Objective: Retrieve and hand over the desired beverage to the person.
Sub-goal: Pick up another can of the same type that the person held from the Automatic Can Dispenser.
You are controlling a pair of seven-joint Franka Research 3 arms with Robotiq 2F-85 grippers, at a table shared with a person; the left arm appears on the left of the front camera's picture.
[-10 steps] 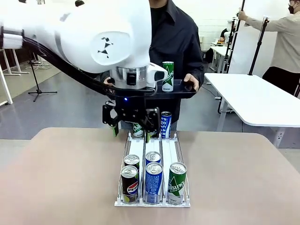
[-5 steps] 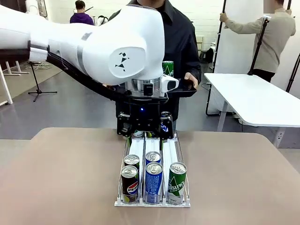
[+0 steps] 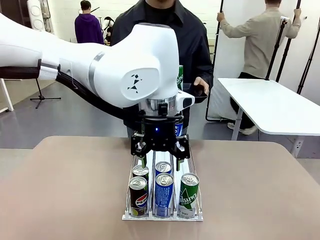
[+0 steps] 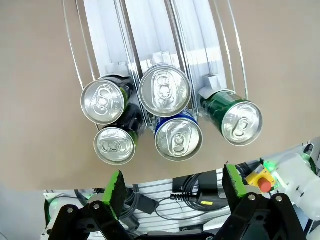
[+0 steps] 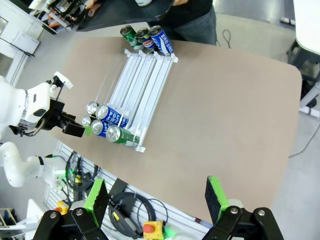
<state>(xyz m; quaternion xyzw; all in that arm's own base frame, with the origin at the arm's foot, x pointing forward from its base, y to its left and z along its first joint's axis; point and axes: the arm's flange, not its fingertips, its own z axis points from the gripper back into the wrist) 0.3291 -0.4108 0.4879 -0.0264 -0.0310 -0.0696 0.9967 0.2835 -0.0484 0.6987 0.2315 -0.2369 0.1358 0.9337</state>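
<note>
Front view: the left hand (image 3: 160, 152), black fingers with green pads spread wide and holding nothing, hangs just above the white three-lane wire-and-plastic rack (image 3: 162, 218) on the tan matte table (image 3: 260, 190). It sits over the middle lane, behind the front row of cans. The step in hand looks like the reach for a drink; nothing is gripped yet, and I cannot tell which drink is wanted.

At the robot's end of the rack stand a black cola can (image 3: 138, 196), a blue aluminium can (image 3: 164, 194) and a green aluminium can (image 3: 189, 195). Behind them are a second left-lane can (image 3: 140, 172) and a second blue can (image 3: 163, 167), packed close.

The next move probably calls for a straight descent with a finger on either side of one can, clear of its neighbours and the thin wire rails. Then comes a clean lift and a carry across to the person (image 3: 195, 45) in the dark navy jacket at the far side. That person holds a flat black tray (image 3: 196, 96) with a tall green can (image 3: 180, 75) upright on it.

The cans are smooth, thin-walled cylinders with bright pull-tab lids, likely slippery and easy to dent. The lanes are glossy white strips.

In the right wrist view, the right hand (image 5: 156, 200) is wide open and empty, high above the table.
</note>
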